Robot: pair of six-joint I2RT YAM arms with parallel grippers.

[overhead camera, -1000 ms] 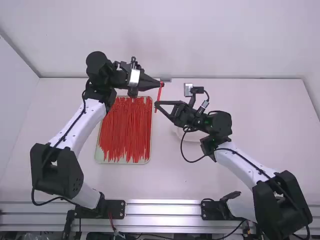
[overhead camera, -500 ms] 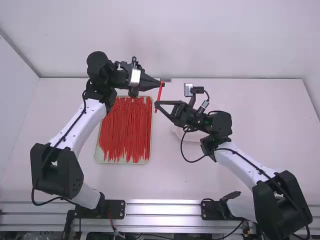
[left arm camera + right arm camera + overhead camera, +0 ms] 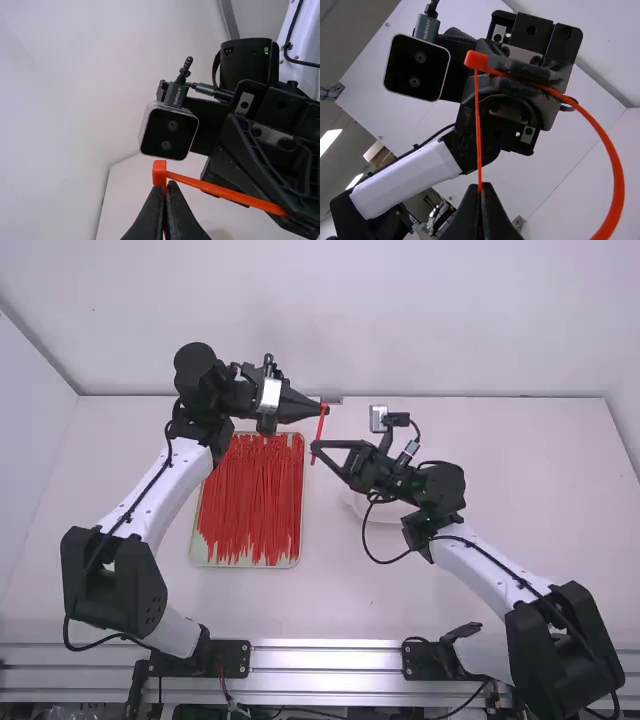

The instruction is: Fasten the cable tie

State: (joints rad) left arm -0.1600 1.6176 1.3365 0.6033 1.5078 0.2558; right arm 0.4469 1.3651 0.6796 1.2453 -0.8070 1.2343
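Observation:
A red cable tie (image 3: 318,435) hangs in the air between the two grippers, above the tray's far right corner. My left gripper (image 3: 321,410) is shut on the tie just behind its square head (image 3: 159,173). My right gripper (image 3: 314,449) is shut on the thin tail end (image 3: 479,186). In the right wrist view the strap (image 3: 611,150) bows out in a wide loop from the left fingers (image 3: 530,70) and the straight tail runs up to the head (image 3: 474,59). The two grippers face each other, a short gap apart.
A tray (image 3: 250,560) heaped with dozens of red cable ties (image 3: 252,498) lies on the white table under the left arm. A white bowl-like object (image 3: 372,510) sits beneath the right arm's wrist. The table's right side is open.

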